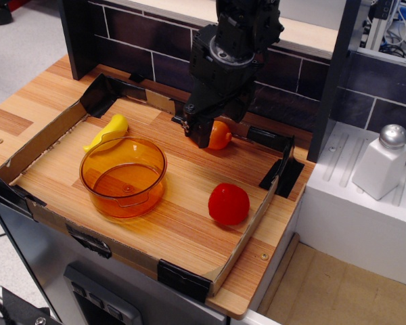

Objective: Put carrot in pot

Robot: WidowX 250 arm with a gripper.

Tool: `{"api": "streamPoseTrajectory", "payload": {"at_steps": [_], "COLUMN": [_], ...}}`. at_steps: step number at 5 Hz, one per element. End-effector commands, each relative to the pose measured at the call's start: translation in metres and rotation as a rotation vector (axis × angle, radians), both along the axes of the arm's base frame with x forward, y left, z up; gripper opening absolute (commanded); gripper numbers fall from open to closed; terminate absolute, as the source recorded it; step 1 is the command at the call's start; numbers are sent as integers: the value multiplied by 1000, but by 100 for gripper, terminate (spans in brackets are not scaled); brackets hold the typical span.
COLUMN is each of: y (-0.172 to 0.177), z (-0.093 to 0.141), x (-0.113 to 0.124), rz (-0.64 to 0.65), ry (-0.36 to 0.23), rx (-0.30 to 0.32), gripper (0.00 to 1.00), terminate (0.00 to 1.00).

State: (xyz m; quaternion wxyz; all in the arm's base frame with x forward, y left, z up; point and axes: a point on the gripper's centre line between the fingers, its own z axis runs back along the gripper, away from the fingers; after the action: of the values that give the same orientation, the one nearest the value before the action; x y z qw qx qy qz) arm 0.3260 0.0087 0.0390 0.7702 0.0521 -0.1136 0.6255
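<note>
My black gripper (204, 133) is lowered at the back of the cardboard-walled wooden tray (247, 233), directly over the small smooth orange plastic carrot (219, 135). The gripper body covers the carrot's left part, so only its rounded right portion shows beside the near finger. From this view I cannot tell whether the jaws are wide, narrow, or closed on the toy; the far finger is hidden behind the wrist housing.

The carrot lies on the tray floor near the rear wall, well apart from the round transparent orange-amber plastic pot (124, 176), which stands empty toward the front left. My judgement: the wrist is turned so that the fingers straddle the carrot across its short axis, because a tapered, slippery cone is best held at its thick middle.

The yellow curved toy (109, 131) rests just behind the pot's rim, and the red round toy (229, 204) sits at the front right. Neither lies on the direct line from carrot to pot. The task stands at the grasp step; lift, carry and release over the pot are not yet done.
</note>
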Motion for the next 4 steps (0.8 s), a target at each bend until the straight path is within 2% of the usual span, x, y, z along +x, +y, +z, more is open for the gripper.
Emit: {"api": "streamPoseTrajectory", "payload": {"at_steps": [1, 4], "y": [5, 3], "z": [-9, -33], "x": [5, 5], "rz": [8, -16], "ry": [-40, 4], "rx": [23, 67], "gripper": [100, 100], "terminate": [0, 0]}}
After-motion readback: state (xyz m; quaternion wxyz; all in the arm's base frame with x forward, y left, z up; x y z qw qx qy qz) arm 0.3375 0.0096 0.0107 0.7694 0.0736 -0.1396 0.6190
